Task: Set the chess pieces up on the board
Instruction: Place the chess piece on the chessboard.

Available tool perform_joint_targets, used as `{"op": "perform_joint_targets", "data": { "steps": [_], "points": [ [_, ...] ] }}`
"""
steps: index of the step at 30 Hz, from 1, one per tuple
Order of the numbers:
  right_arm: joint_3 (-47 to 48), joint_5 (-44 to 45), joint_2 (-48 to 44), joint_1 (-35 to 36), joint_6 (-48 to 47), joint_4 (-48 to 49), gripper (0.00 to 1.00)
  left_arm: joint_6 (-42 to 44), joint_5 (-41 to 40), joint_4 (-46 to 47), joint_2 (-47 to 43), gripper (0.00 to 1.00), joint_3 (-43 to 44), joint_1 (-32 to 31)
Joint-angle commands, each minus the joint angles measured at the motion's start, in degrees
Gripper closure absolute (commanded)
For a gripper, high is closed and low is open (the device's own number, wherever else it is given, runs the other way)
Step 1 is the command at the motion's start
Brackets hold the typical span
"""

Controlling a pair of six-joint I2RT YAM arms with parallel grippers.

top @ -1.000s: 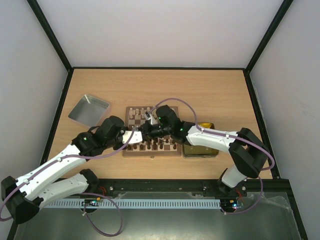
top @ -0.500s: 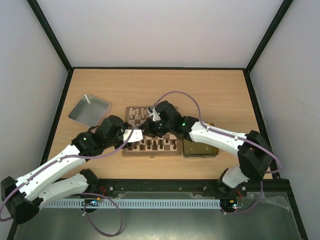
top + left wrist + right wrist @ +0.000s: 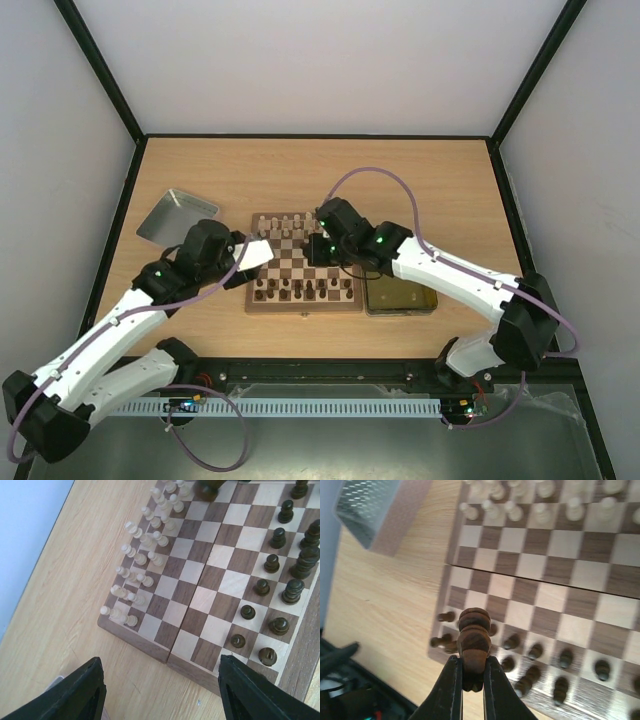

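My right claw (image 3: 472, 677) is clamped shut on 1 dark piece (image 3: 474, 635). Both fingers (image 3: 449, 692) pinch its head, and its rounded base sticks out beyond them. I hold it in the air over the board (image 3: 530, 612), roughly above the middle squares as seen from overhead.

My left claw (image 3: 161, 662) is spread wide and holds nothing. Its 2 black fingertips frame the left edge of the board, and it hovers there with only wood showing between them.

The board lies flat in the middle of the tabletop (image 3: 420, 180). The pale pieces (image 3: 142, 555) stand in 2 rows along its far side. The dark pieces (image 3: 280, 580) stand in 2 rows along the near side, closest to my bases. The 4 ranks between the 2 camps show bare checks. Some figures in the back rows are too small and crowded for me to name.

A silver lid (image 3: 165, 212) sits on the tabletop just beyond the board's far-left corner, partly under my left arm. A yellow-lined tin (image 3: 400, 300) lies just beside the board's right edge, with my right arm passing over it.
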Motion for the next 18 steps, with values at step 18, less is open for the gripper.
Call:
{"op": "perform_joint_targets", "data": {
  "steps": [18],
  "points": [
    [-2.34, 7.48, -2.76, -0.34, -8.02, -23.45, 0.98, -16.09, 31.23, -0.33, 13.09, 0.14, 12.31, 23.09]
  ]
}}
